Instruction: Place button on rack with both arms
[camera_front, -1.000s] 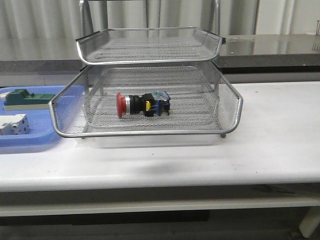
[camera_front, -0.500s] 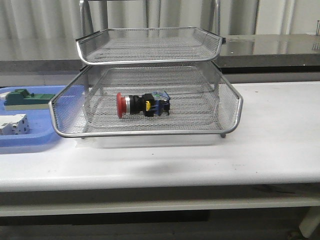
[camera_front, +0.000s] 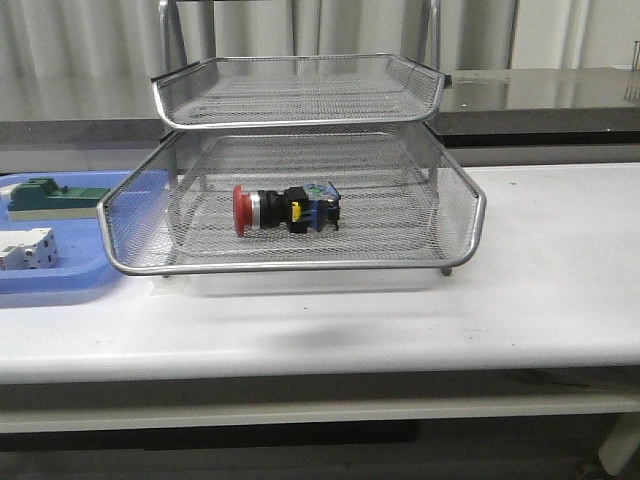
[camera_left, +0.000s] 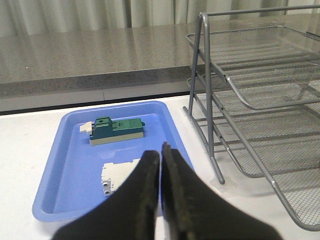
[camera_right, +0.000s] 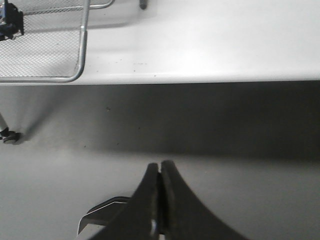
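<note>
The button (camera_front: 285, 209), with its red head to the left, lies on its side on the mesh floor of the wide lower tier of the silver rack (camera_front: 300, 266). A dark bit of the button (camera_right: 9, 24) also shows in the right wrist view, inside the rack's corner (camera_right: 80, 55). Neither arm appears in the front view. My left gripper (camera_left: 161, 152) is shut and empty in front of the blue tray, beside the rack's legs (camera_left: 209, 135). My right gripper (camera_right: 160, 167) is shut and empty, high over the floor in front of the table edge.
A flat blue tray (camera_front: 70, 285) left of the rack holds a green block (camera_front: 55, 197) and a white block (camera_front: 25, 249); the left wrist view shows the tray (camera_left: 65, 165), green block (camera_left: 116, 130) and white block (camera_left: 117, 176) too. A grey counter (camera_front: 540, 95) runs behind.
</note>
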